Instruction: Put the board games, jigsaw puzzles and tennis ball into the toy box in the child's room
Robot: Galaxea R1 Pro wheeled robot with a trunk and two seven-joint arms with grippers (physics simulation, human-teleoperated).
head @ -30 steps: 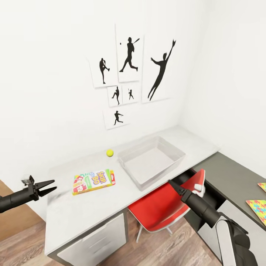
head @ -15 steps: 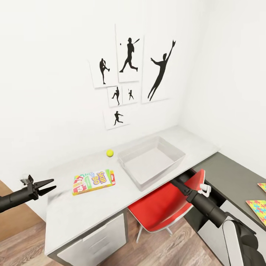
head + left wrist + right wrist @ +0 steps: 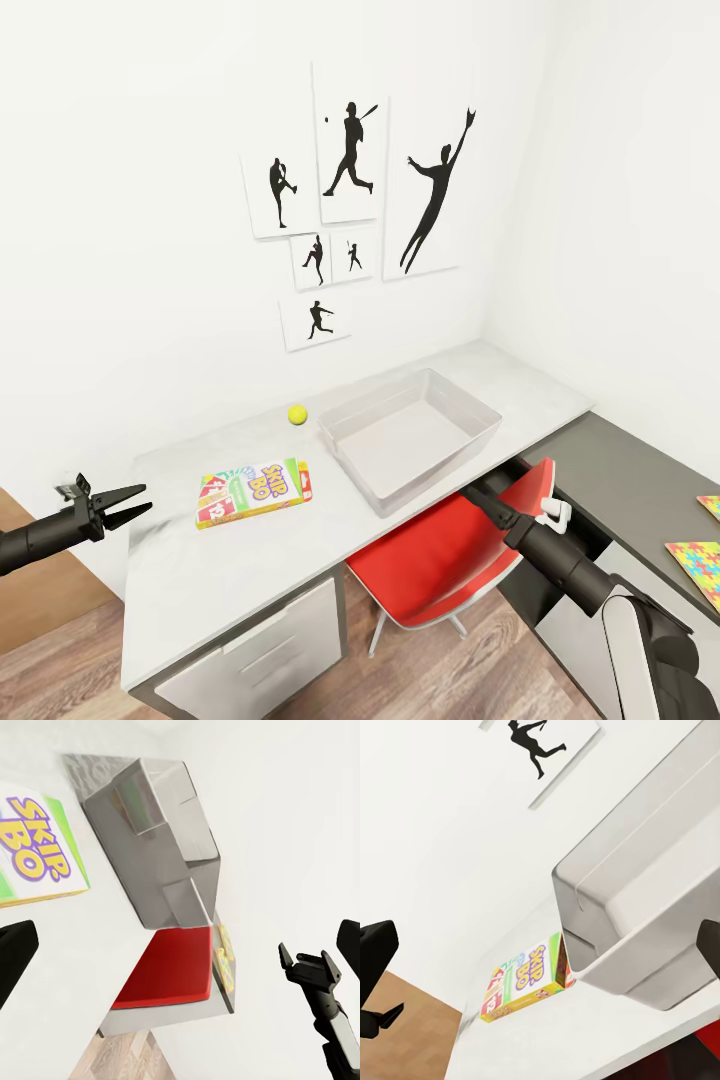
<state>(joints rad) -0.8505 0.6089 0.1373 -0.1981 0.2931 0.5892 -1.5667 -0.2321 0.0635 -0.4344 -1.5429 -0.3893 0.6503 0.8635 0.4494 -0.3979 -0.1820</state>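
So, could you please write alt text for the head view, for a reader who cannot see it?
A light grey table holds an empty toy box, a tennis ball and a Skip-Bo board game. The open left gripper hovers at the table's left end. The right gripper sits over a red chair; jigsaw puzzles lie on the dark section.

"SKIP BO" on the board game (image 3: 254, 491)
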